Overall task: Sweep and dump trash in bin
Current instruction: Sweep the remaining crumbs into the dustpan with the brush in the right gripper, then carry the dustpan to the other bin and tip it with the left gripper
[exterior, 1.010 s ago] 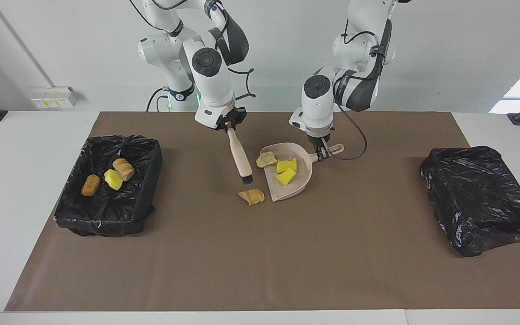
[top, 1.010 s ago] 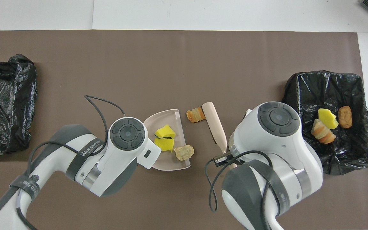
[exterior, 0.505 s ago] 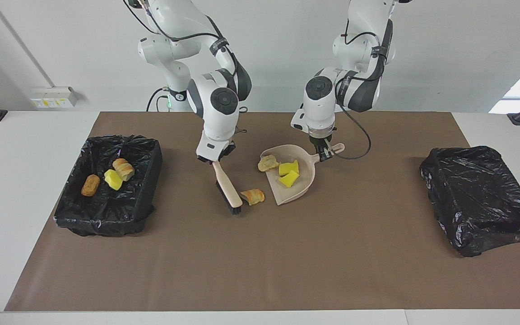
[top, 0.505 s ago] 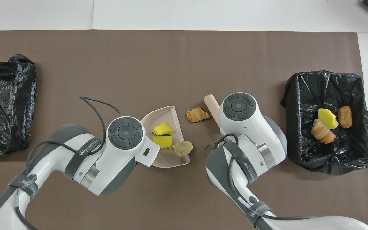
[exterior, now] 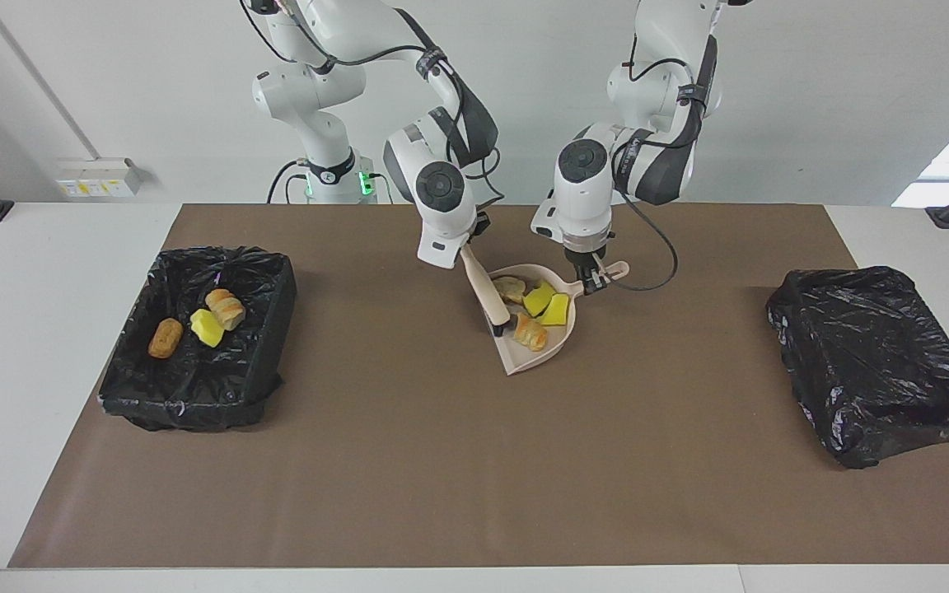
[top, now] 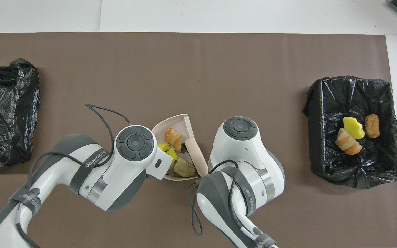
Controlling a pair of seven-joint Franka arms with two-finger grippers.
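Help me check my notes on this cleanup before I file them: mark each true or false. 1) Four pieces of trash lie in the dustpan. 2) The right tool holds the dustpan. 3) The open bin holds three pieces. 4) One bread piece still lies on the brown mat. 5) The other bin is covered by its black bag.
1) True: two yellow, two bread pieces in the dustpan.
2) False: the right tool holds the brush; the left tool holds the dustpan.
3) True, in the open bin.
4) False: none on the mat.
5) True: covered bin.
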